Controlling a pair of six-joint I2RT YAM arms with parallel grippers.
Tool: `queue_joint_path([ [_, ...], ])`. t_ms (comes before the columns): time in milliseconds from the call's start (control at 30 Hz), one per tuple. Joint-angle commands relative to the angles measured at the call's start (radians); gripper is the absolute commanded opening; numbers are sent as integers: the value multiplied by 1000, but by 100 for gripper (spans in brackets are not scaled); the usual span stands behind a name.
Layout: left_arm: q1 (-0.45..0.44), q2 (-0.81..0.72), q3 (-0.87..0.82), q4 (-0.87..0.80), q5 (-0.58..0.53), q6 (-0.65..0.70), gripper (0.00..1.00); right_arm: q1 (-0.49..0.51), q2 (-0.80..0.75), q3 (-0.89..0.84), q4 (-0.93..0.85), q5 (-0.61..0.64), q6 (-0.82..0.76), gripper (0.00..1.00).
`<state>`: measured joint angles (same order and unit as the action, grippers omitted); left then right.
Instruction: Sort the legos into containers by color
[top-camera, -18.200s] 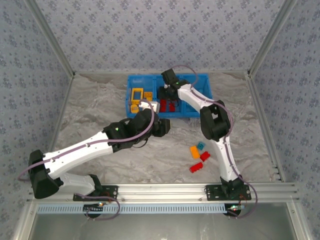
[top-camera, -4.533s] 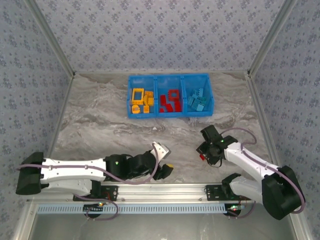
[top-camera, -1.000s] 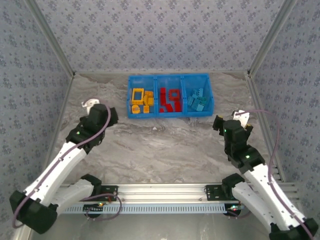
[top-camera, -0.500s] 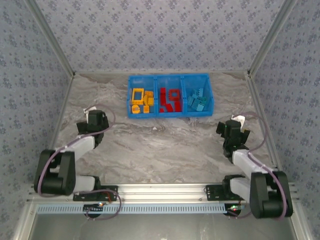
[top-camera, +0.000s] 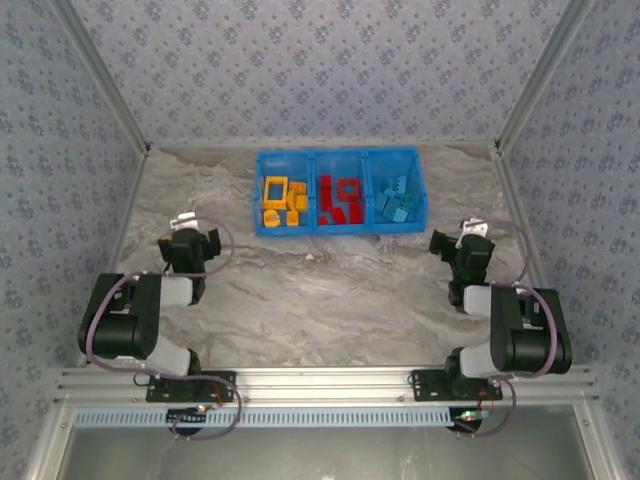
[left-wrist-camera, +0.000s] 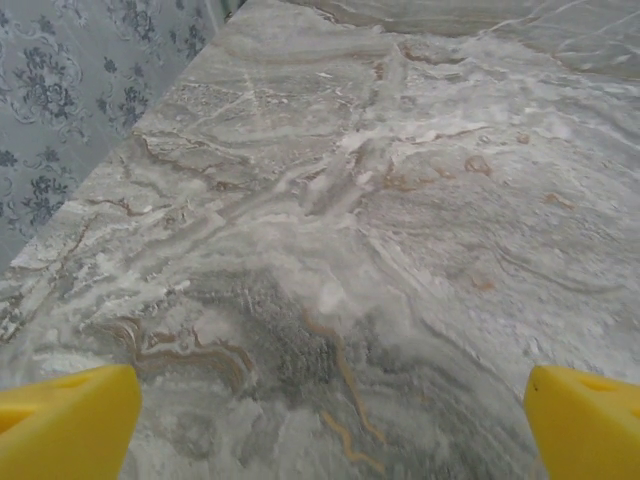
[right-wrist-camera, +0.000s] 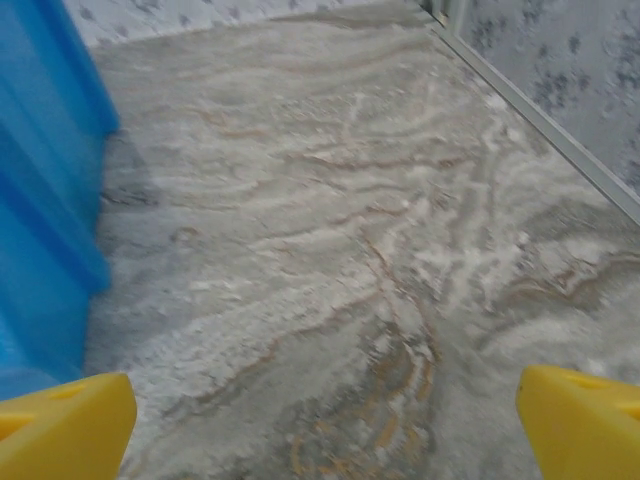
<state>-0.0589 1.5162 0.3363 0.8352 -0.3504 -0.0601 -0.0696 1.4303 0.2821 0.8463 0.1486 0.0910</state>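
Low in the top view, both arms sit folded on the marble tabletop (top-camera: 320, 300). My left pincer (top-camera: 190, 245) rests left of centre and my right pincer (top-camera: 466, 247) right of centre. Each has its yellow fingertips (left-wrist-camera: 65, 420) spread wide and grips nothing. Beyond them, at upper centre, the blue bin (top-camera: 338, 231) holds the legos (top-camera: 330, 190): yellow pieces (top-camera: 278, 200) in its left compartment, red pieces (top-camera: 340, 205) in the middle, light blue pieces (top-camera: 393, 203) on the right.

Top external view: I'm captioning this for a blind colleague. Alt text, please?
A blue bin at the far side of a marbled table holds yellow bricks on the left, red bricks in the middle, light blue bricks on the right. Both arms are folded near the front, left gripper and right gripper open and empty.
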Motion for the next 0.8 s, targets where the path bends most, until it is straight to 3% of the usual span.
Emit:
queue_joint_path([
  [0,1,4,-41,185,40,25,98,4,102,-71,308,-34,-34,100],
  [67,5,32,24,117,48,28,98,5,52,-31,158,-32,-34,100],
  [133,43,12,55,7,93,-11,98,15,87,6,147,-30,-48,100],
  [233,57,14,49,24,115,-19,98,63,92,90,-8,38,-82,100],
  [767,57,14,50,23,115,-17,98,65,92,88,2,39,-86,100],
])
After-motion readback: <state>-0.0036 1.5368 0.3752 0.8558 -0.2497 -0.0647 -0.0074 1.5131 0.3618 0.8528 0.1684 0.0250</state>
